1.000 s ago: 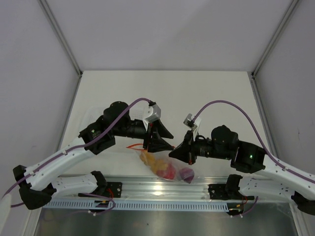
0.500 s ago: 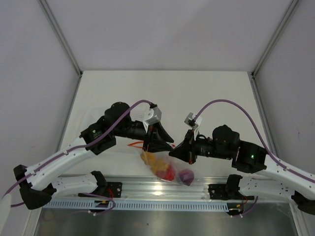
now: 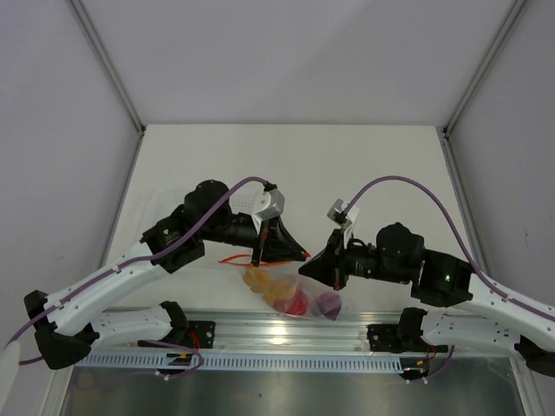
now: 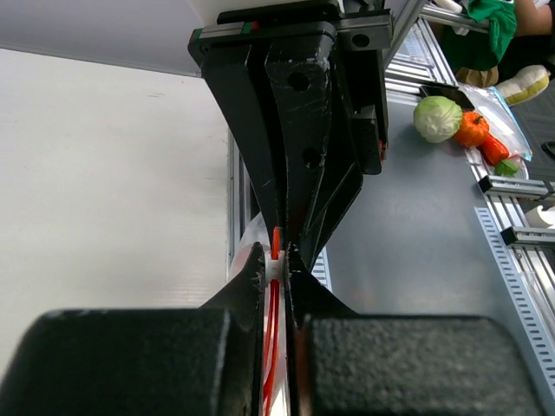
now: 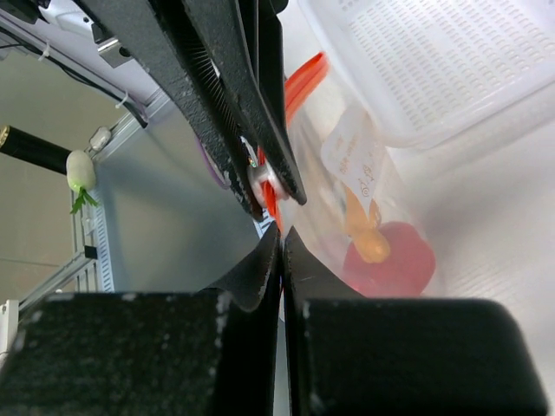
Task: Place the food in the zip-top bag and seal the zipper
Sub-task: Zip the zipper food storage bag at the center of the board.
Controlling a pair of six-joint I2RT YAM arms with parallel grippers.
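Table (image 3: 286,165): white top, carrying both arms at its near edge. Tray (image 3: 159,206): clear, rigid, with a dotted base, sitting on the left side of the table and partly covered by the left arm. Bag (image 3: 299,290): clear, floppy pouch, sitting at the near middle of the table between the two grippers, its lower part reaching the metal rail (image 3: 277,334); whether it is resting on the surface or hanging cannot be told. Zipper (image 4: 274,347): thin red-orange strip, running along the far edge of the bag. Left gripper (image 4: 277,260): fingers pressing together on the zipper. Right gripper (image 5: 280,238): facing the left one tip to tip, fingers likewise pinching the zipper strip. Food, all lying inside the bag: orange-yellow piece (image 3: 258,279) at the left, red piece (image 3: 295,303) in the middle, purple piece (image 3: 328,305) at the right.
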